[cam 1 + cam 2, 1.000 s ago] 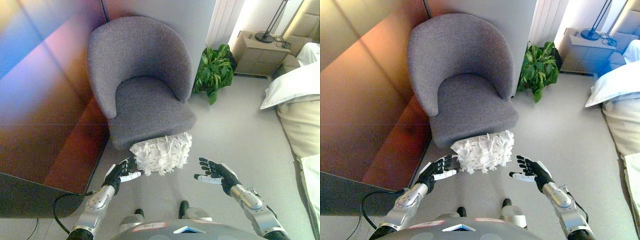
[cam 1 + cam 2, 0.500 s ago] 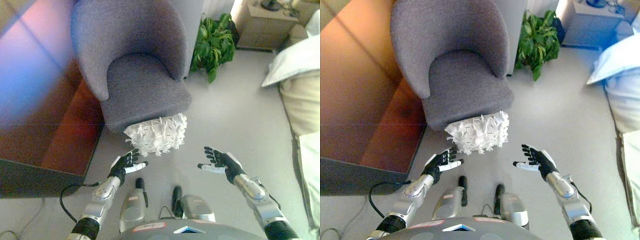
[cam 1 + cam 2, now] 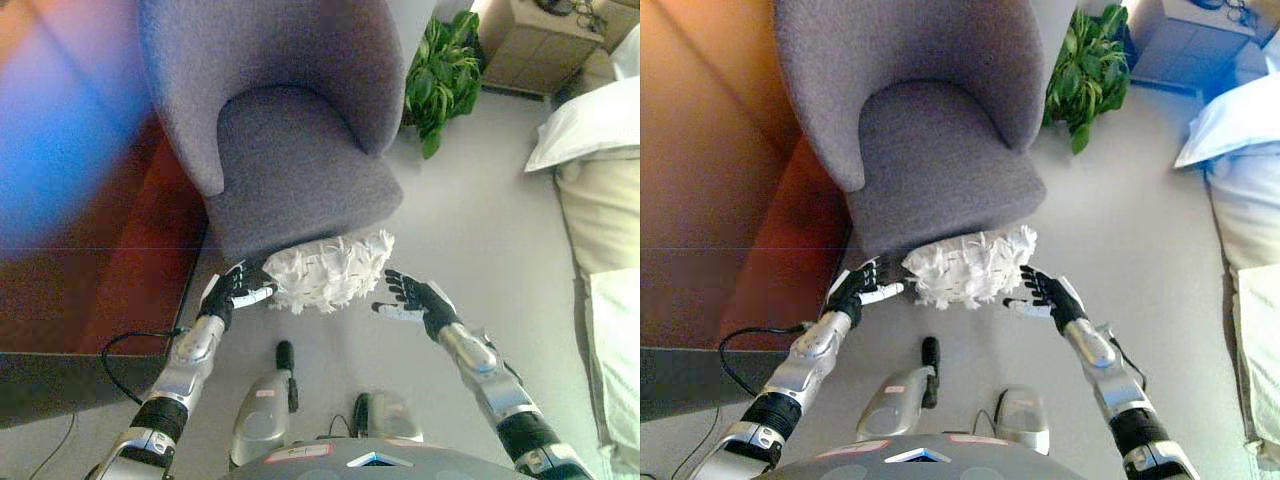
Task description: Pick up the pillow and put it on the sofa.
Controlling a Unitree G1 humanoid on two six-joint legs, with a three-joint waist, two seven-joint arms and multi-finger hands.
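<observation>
The pillow (image 3: 330, 272), one white shaggy cushion covered in ragged fabric strips, lies on the floor (image 3: 480, 230) against the front edge of the chair (image 3: 290, 140), its upper edge overlapping the seat's front rim. It sits between the two hands. The left hand (image 3: 237, 287) is at the pillow's left end, fingers spread and straight, the black tips touching or just beside the fringe; whether they press in cannot be told. The right hand (image 3: 410, 298) hovers just beside the pillow's right lower corner, palm turned towards it, fingers spread and relaxed, a small gap showing between them and the fabric. Neither hand is curled round anything.

There is one chair, a grey upholstered tub armchair; the top of its curved back is cut off by the upper edge of the view. To its left runs a dark reddish-brown wooden panel (image 3: 700, 200), with its low ledge beside the chair's base. One leafy green plant (image 3: 445, 75) stands behind the chair's right side, its pot hidden by leaves. Further right, one pale bedside cabinet (image 3: 525, 50) is partly cropped. Along the right edge lies a bed (image 3: 610, 240) with a white bed pillow (image 3: 585, 125) on cream bedding, only its near side showing.
</observation>
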